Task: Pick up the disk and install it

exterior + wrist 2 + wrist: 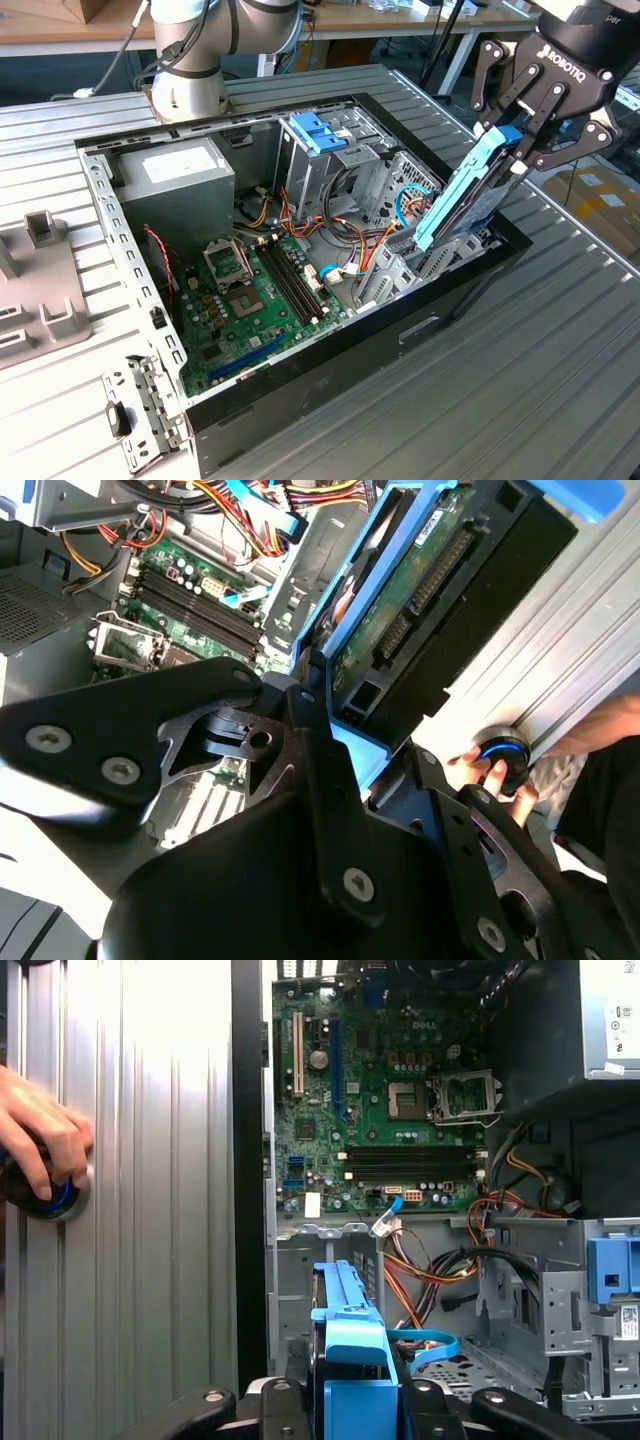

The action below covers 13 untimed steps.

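Note:
The disk (462, 208), a dark drive in bright blue side rails, stands steeply tilted over the case's corner at the exterior view's right. Its lower end dips among the metal brackets inside the open computer case (100, 200). My gripper (515, 150) is shut on the disk's upper end, one black finger on each side of its blue end tab. In the second wrist view the disk (420, 590) shows its green circuit board, clamped in the gripper (350, 730). In the first wrist view the disk's blue end tab (350, 1345) sits in the gripper (355, 1400), above the bay floor.
The case holds a green motherboard (250, 300), a grey power supply (175, 175), a tall metal cage with a lighter blue latch (315, 130) and loose cables. A person's hand (40, 1140) rests on a round knob (55, 1195) on the ribbed table. The arm's base (190, 70) stands behind the case.

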{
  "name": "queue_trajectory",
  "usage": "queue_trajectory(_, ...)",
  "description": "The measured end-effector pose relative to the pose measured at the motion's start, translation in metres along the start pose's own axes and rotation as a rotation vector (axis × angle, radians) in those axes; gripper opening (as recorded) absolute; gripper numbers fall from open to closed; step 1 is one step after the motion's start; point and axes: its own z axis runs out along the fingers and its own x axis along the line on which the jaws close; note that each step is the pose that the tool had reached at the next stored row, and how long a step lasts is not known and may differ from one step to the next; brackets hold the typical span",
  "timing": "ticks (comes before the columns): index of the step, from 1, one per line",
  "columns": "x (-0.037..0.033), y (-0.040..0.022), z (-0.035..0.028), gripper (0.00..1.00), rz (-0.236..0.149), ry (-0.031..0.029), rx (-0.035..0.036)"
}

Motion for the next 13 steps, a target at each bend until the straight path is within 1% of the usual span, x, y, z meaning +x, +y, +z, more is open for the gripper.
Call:
queue_trajectory(5,-0.0026,0.0027,0.0009,0.37,0.0,-0.0011,-0.0001)
queue_trajectory(7,-0.0053,0.0046,0.0019,0.37,0.0,-0.003,-0.0001)
queue_trajectory(8,-0.0066,0.006,0.0027,0.37,0.0,-0.0049,-0.0001)
queue_trajectory(13,-0.0111,0.0099,0.005,0.37,0.0,-0.0091,-0.0002)
